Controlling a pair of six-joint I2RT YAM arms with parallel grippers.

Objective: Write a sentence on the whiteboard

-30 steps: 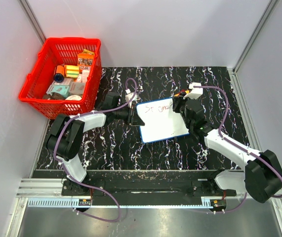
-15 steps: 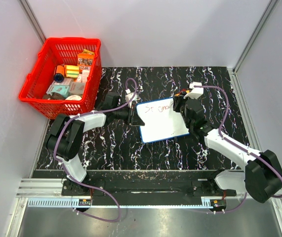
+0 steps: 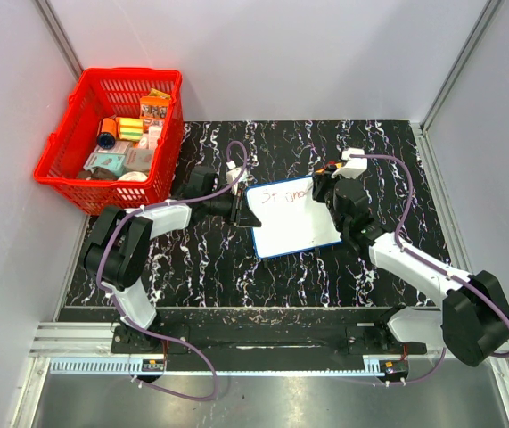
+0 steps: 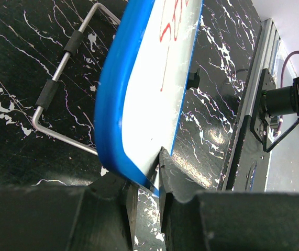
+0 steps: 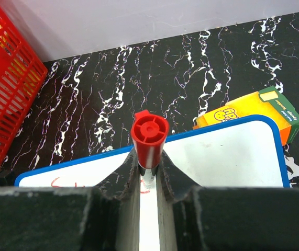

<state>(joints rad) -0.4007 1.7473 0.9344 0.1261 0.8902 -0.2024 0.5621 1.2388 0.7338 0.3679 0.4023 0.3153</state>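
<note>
White whiteboard (image 3: 297, 227) with a blue frame; the sentence (image 4: 171, 26) in red ink, seemingly darker from above. Red-capped marker (image 5: 149, 133). Black tabletop (image 3: 209, 263) veined white. Red basket (image 3: 129, 73). Orange box (image 5: 243, 112) with a green end.

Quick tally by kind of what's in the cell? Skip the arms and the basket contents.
whiteboard: 1
red marker: 1
orange box: 1
red basket: 1
wire stand: 1
Total: 5

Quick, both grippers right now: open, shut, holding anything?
Left gripper: closed on the edge of the blue-framed white whiteboard.
Right gripper: closed on a red-capped marker pen.
</note>
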